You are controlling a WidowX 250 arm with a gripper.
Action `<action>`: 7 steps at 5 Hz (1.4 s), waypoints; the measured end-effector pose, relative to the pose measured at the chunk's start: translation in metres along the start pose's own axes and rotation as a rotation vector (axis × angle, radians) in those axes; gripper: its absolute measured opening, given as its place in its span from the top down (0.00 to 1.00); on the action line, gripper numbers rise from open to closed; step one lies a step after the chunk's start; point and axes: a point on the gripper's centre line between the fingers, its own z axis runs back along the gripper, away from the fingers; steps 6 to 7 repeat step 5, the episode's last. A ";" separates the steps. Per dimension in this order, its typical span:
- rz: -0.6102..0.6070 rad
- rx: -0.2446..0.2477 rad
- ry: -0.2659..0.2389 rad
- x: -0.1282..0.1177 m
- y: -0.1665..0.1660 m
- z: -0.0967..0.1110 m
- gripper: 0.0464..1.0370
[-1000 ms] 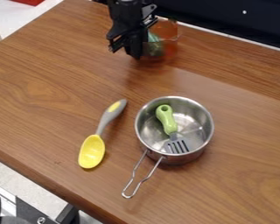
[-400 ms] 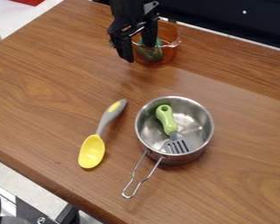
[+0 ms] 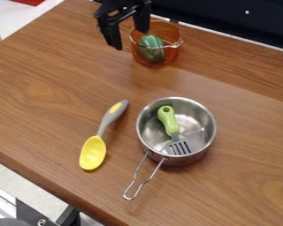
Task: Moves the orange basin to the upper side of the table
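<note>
One glassy orange basin [image 3: 171, 53] sits beside the wide-spread pincer [image 3: 130, 38].
It holds a smooth, rounded green object [image 3: 151, 47]; a shiny metal pot [image 3: 198, 119] stands farther from the pincer.

So the orange basin [image 3: 170, 54] is see-through, with a little clear handle, sitting upright on the counter [image 3: 43, 88] right by the end effector [image 3: 129, 39], some green thing [image 3: 151, 47] inside.

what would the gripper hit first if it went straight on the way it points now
Probably the rim of the orange basin beside the gripper, or else the table; depth is unclear.
</note>
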 end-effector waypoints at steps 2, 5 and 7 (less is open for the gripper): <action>-0.109 -0.002 0.035 -0.012 0.030 0.007 0.04; -0.298 -0.017 0.082 -0.055 0.072 0.010 0.04; -0.298 -0.017 0.082 -0.055 0.072 0.010 0.04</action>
